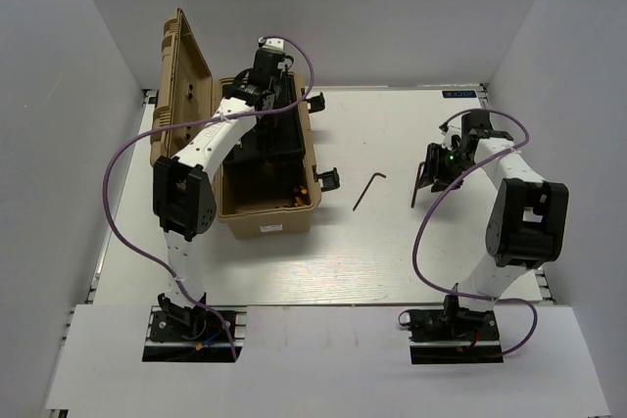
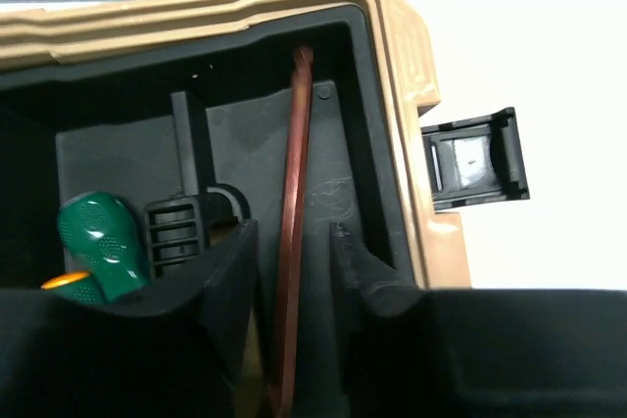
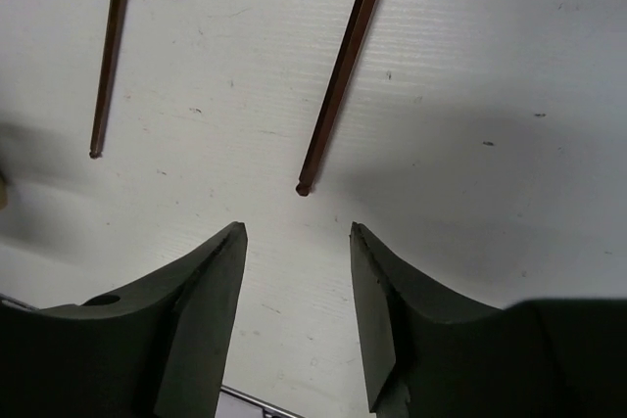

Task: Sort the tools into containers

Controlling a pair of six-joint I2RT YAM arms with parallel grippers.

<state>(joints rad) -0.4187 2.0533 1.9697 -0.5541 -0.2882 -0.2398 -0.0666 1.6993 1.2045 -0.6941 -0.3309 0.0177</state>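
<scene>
The open tan toolbox stands at the left. My left gripper reaches down into it. In the left wrist view the left gripper is open; a thin reddish-brown bar runs between its fingers without touching either. A green screwdriver handle lies in the box to the left. My right gripper is open just above the table. One hex key lies just ahead of its fingertips. The other hex key lies to the left and also shows in the right wrist view. The pliers are not clearly visible.
The box lid stands open at the far left. Black latches stick out from the box's right side; one shows in the left wrist view. Small yellow-orange bits show at the box's near end. White walls enclose the table.
</scene>
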